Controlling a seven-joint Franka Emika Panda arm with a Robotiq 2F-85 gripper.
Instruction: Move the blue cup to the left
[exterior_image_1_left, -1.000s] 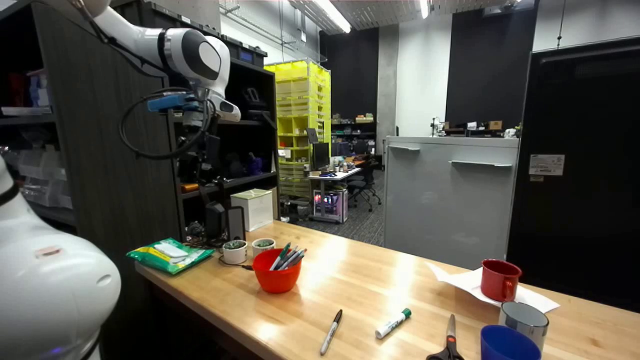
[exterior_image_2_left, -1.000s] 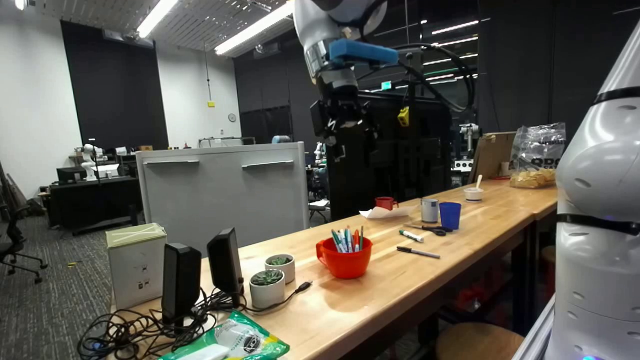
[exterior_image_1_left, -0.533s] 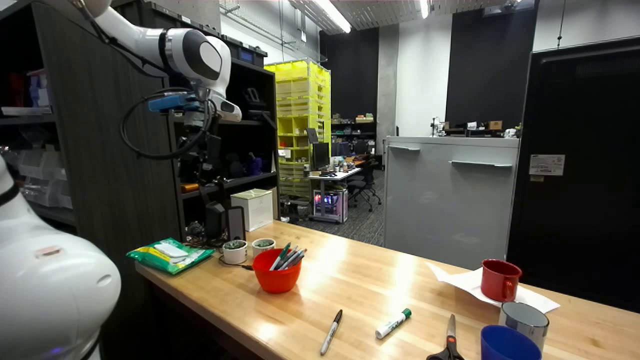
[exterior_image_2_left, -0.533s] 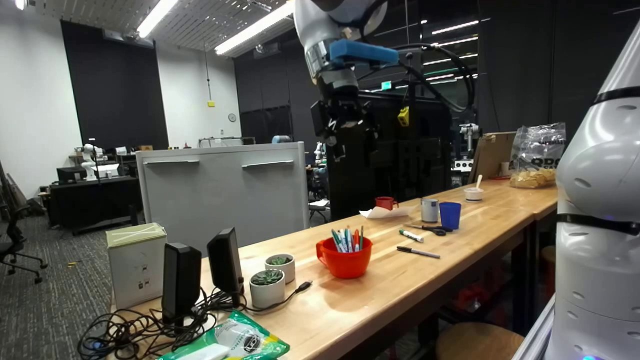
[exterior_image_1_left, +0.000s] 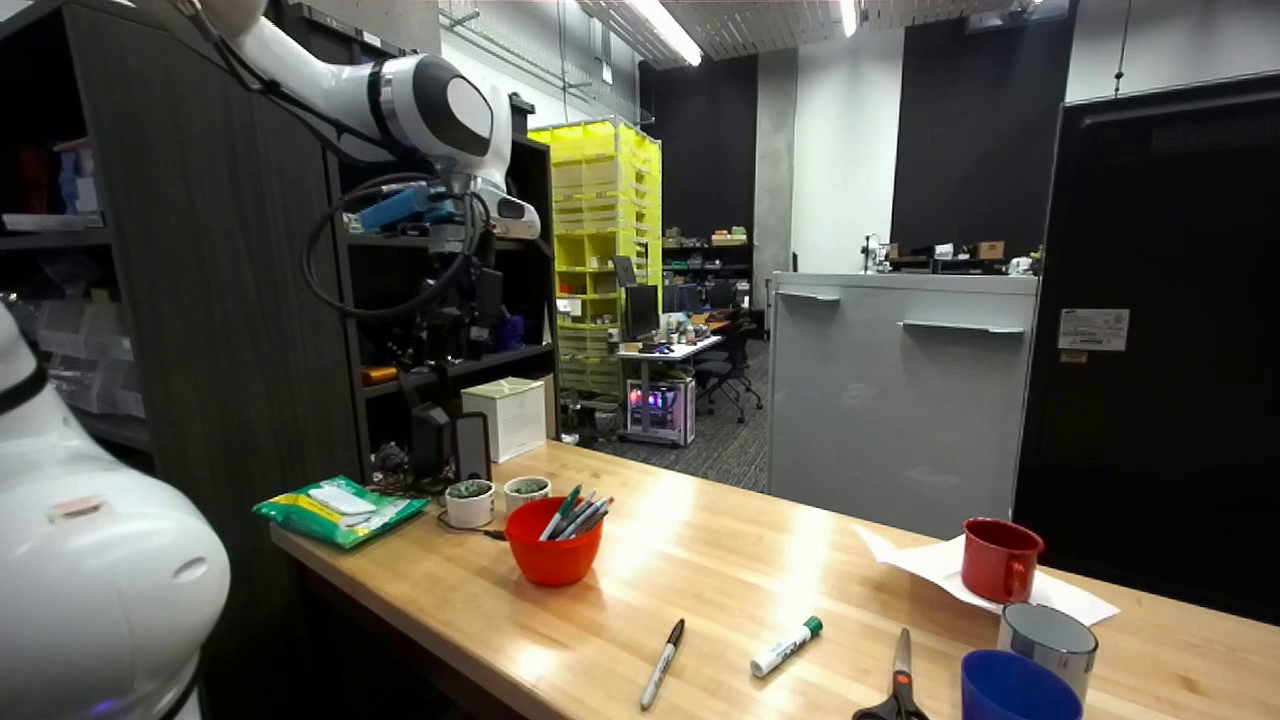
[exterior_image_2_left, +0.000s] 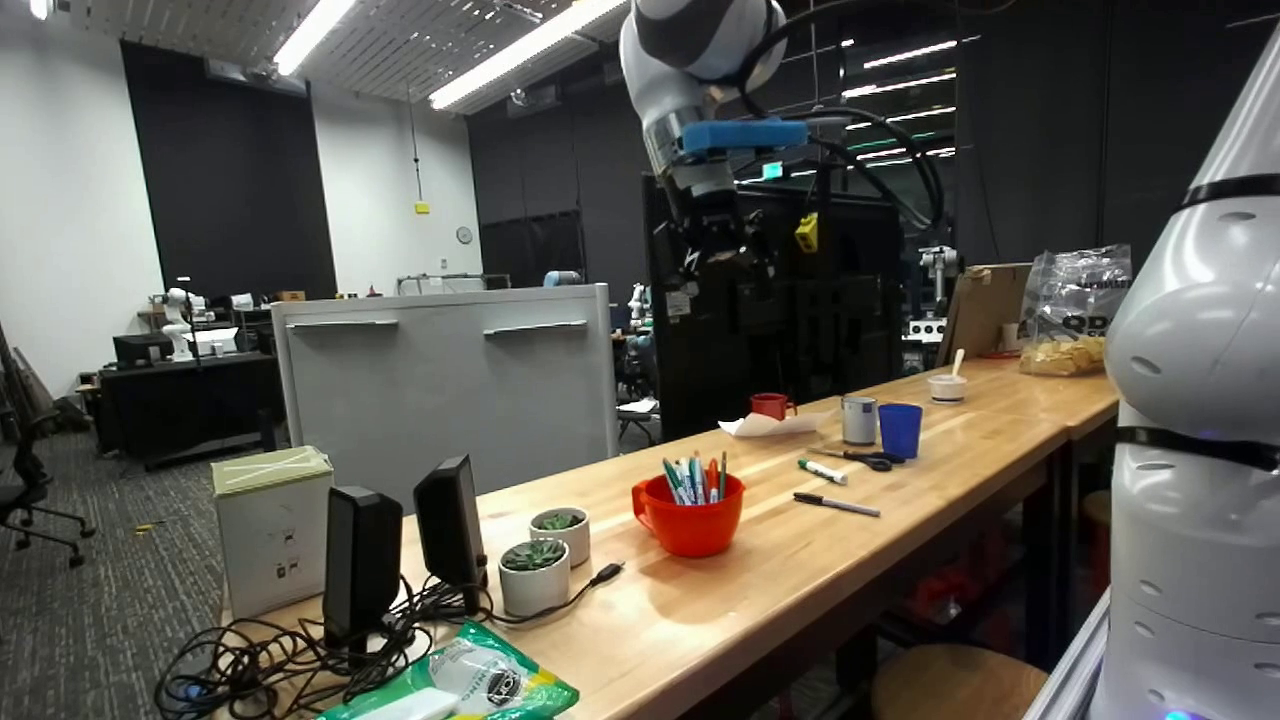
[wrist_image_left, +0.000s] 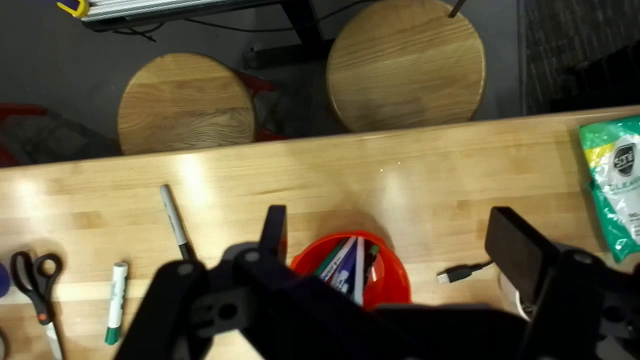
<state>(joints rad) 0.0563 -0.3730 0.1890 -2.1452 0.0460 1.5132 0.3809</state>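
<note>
The blue cup (exterior_image_1_left: 1018, 688) stands upright at the bottom edge of an exterior view, partly cut off. It shows whole in an exterior view, where the blue cup (exterior_image_2_left: 900, 432) is on the table beside the grey-white cup (exterior_image_2_left: 858, 420). Only a sliver of the blue cup (wrist_image_left: 3, 280) enters the wrist view at the left edge. High over the table, well away from it, my gripper (exterior_image_2_left: 727, 285) hangs fingers down. In the wrist view the gripper (wrist_image_left: 389, 220) is open wide with nothing between its fingers, above the red bowl of pens (wrist_image_left: 392, 280).
Scissors (wrist_image_left: 42, 290), a green-capped marker (wrist_image_left: 116, 302) and a black pen (wrist_image_left: 176, 220) lie between bowl and blue cup. A red cup (exterior_image_1_left: 1000, 560) stands on white paper (exterior_image_1_left: 935, 565). Potted plants (exterior_image_2_left: 535, 585), speakers (exterior_image_2_left: 362, 565) and a green packet (exterior_image_1_left: 340, 508) occupy the far end.
The arm has started moving within the last half second: my gripper has shifted rightward in both exterior views. The cups have not moved.
</note>
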